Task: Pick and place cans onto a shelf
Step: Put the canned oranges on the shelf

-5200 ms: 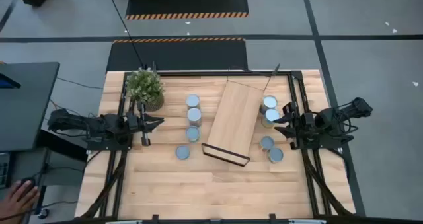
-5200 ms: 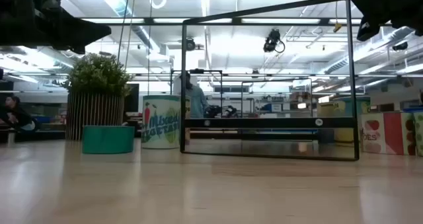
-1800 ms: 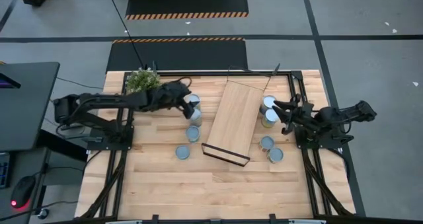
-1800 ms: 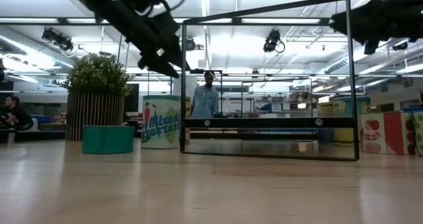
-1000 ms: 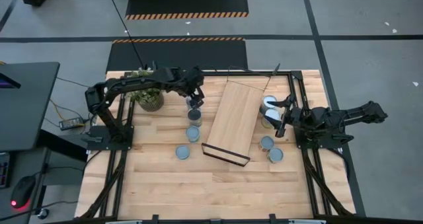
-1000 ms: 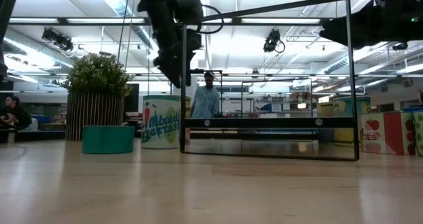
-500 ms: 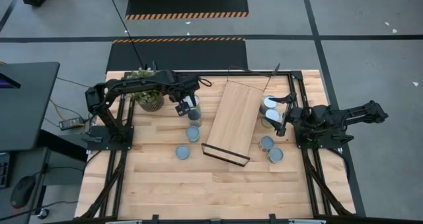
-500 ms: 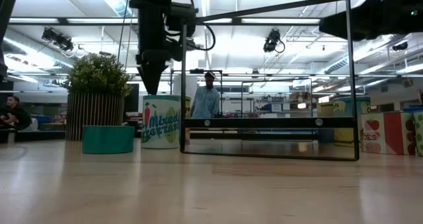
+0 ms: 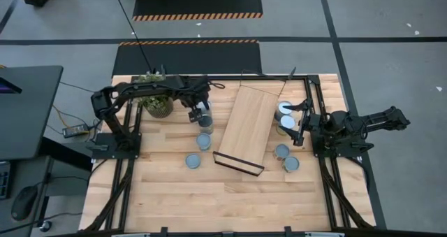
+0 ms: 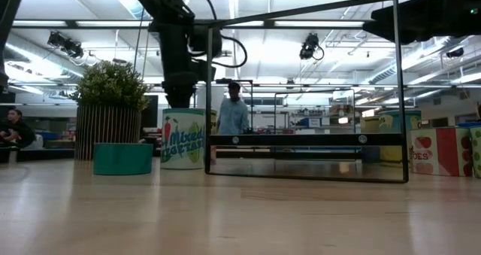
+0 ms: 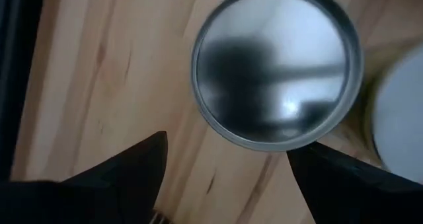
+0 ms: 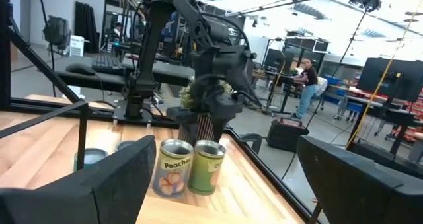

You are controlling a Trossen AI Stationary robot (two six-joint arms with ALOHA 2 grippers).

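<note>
The shelf [image 9: 248, 128] is a light-wood plank on a black frame [image 10: 398, 89], set slantwise mid-table. To its left, cans stand upright in a row on the table. My left gripper [image 9: 198, 113] hangs open over the far ones, fingers pointing down just above a labelled can [image 10: 184, 138]. That can's shiny top [image 11: 277, 72] lies just ahead of the fingertips [image 11: 228, 148]. Two more cans [image 9: 203, 140] [image 9: 193, 160] stand nearer. My right gripper [image 9: 300, 123] is open, high above the table [image 10: 436, 14], beside two cans [image 9: 284, 108] [image 9: 286, 122] right of the shelf.
A potted plant [image 9: 155, 101] stands at the far left, close behind my left arm. Two more cans [image 9: 281, 151] [image 9: 291, 164] stand right of the shelf's near end. Black rails run along the table's far edge and sides. People stand in the room behind.
My left gripper has turned from about level to point straight down. It has come down until its fingertips are just above the labelled can beside the plant, shifting toward the table's middle.
</note>
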